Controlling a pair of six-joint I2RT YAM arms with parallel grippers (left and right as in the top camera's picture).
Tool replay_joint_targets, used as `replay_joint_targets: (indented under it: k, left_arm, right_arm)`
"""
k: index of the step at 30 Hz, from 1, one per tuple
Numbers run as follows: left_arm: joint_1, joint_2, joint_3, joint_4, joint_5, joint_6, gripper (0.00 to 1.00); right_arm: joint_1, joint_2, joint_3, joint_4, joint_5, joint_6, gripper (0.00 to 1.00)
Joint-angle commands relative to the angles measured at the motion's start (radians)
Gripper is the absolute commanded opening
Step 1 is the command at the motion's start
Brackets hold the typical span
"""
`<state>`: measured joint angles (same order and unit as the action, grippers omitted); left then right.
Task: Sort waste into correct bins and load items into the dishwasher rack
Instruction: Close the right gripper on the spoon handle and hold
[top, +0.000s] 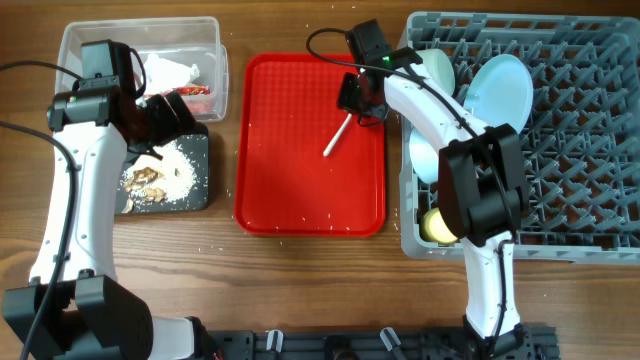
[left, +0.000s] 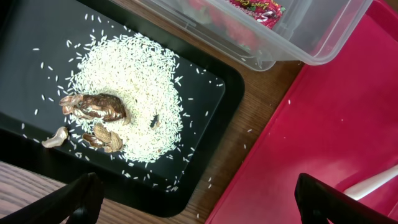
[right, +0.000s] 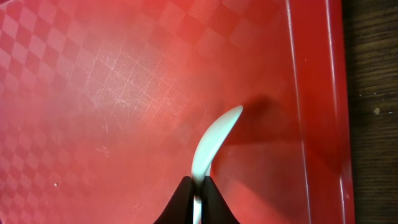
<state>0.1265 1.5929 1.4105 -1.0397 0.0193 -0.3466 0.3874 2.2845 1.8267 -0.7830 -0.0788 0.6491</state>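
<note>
Overhead: your right fingers (top: 355, 108) are closed on the upper end of the white utensil (top: 336, 138), which lies diagonally in the upper-right part of the red tray (top: 270, 190). The dishwasher rack (top: 580, 150) fills the right of frame, w/ plate (top: 500, 90), bowls (top: 425, 155) and yellow cup (top: 435, 226) along its left side. Your left fingers (top: 178, 120) hang over the black tray (top: 200, 195) at left, just below the clear tub (top: 75, 45). Step in hand, I'd say: lift the utensil & carry it to the rack. The grip is at one end, so the free end will prob. swing. Lift straight up, clear the tray lip, go slow over the lattice wall and aim for a gap between pegs, not the plate. Left wrist: fingers wide apart at the bottom corners, holding nothing. The matte black tray carries a heap of rice grains (left: 134, 81) w/ glossy brown bits (left: 99, 107). The thin-walled tub is upper right, w/ the red wrapper (left: 258, 9) inside. Right wrist: fingers clamped on thin, smooth white plastic that curves and tapers toward frame centre. Spoon or fork, can't tell. The tray is glossy, fine checker embossing, scratched. It looks slick, so don't drag.
</note>
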Motion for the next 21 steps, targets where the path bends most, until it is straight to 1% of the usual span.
replay_joint_targets:
  k: [1, 15, 21]
  left_arm:
    - [0.007, -0.009, -0.004, 0.0, -0.013, 0.0, 1.0]
    - [0.007, -0.009, -0.004, 0.0, -0.013, 0.0, 1.0]
    - [0.007, -0.009, -0.004, 0.0, -0.013, 0.0, 1.0]
  right_arm:
    - [0.003, 0.043, -0.018, -0.01, -0.001, -0.018, 0.04]
    - [0.003, 0.043, -0.018, -0.005, -0.015, -0.019, 0.04]
    - [0.003, 0.01, -0.014, -0.003, -0.035, -0.061, 0.04]
